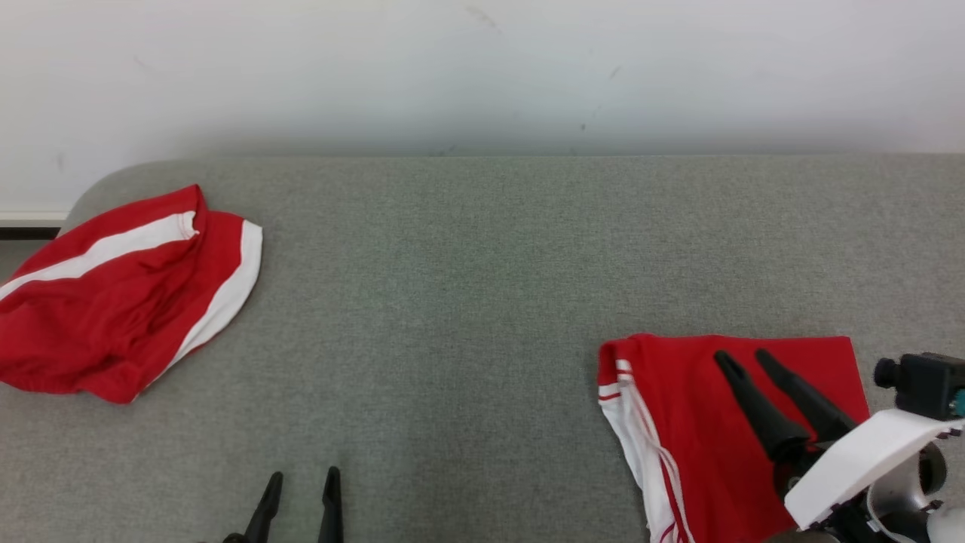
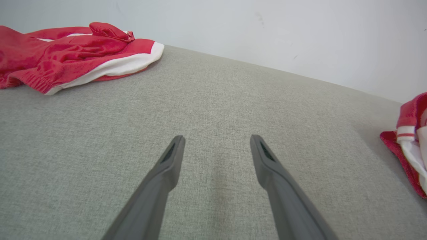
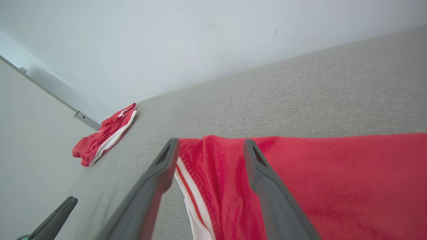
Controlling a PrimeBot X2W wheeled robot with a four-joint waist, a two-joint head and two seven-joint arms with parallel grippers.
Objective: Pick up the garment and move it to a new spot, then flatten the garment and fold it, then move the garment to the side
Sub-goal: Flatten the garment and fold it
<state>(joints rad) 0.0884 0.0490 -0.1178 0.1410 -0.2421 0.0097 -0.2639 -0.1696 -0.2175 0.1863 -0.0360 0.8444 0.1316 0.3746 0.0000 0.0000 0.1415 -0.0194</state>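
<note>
Cushion [image 1: 467,302]: grey woven fabric, flat, spanning the frame beneath a white wall. Crumpled garment [image 1: 113,317], upper left: red with white bands, soft and bunched, long axis running lower left to upper right. Folded garment [image 1: 693,437], lower right: red, white side stripes, a neat flat rectangle. Right gripper [image 1: 742,354] hovers over it, fingers spread, gripping nothing. Left gripper [image 1: 303,473], bottom edge, likewise spread and empty. We judge the crumpled piece next: it lies up and left of the left gripper, the nearer arm.
</note>
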